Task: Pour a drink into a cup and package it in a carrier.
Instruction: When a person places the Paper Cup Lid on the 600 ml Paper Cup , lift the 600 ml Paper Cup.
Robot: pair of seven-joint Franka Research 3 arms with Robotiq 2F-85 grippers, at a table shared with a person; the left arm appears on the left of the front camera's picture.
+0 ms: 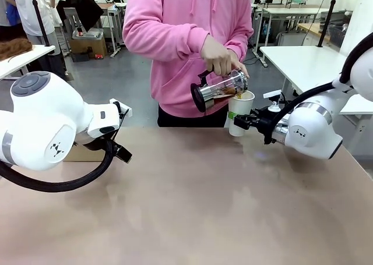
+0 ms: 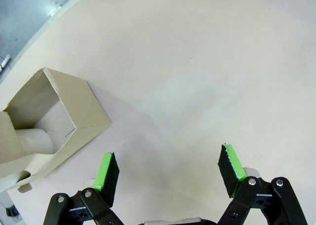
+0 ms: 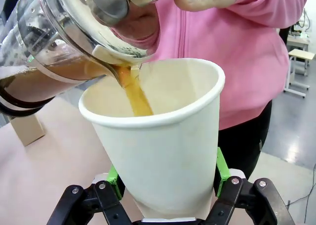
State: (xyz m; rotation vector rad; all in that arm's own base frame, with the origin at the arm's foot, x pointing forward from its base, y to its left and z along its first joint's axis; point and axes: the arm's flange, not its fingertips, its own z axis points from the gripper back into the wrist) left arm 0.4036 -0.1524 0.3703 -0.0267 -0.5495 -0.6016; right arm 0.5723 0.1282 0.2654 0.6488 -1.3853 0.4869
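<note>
A person's hand [image 1: 218, 58] tilts a clear glass jug [image 1: 217, 90] with a black handle over the white paper cup [image 1: 240, 109]. My right gripper [image 1: 238, 123] is shut on the cup's lower half and holds it upright above the table's far edge. Close up, the cup [image 3: 158, 146] sits between the green pads [image 3: 220, 168]. A thin stream of the brown drink [image 3: 134, 94] runs from the jug [image 3: 59, 42] into it. My left gripper [image 2: 169, 170] hangs open over bare table, right of the brown cardboard carrier [image 2: 54, 116]. The carrier [image 1: 81, 154] peeks from behind my left arm.
The beige table [image 1: 192, 207] has free room across its middle and front. The person in a pink top [image 1: 180, 38] stands at the far side. A pale round shape [image 2: 34, 138] lies inside the carrier's slot. Other tables stand behind.
</note>
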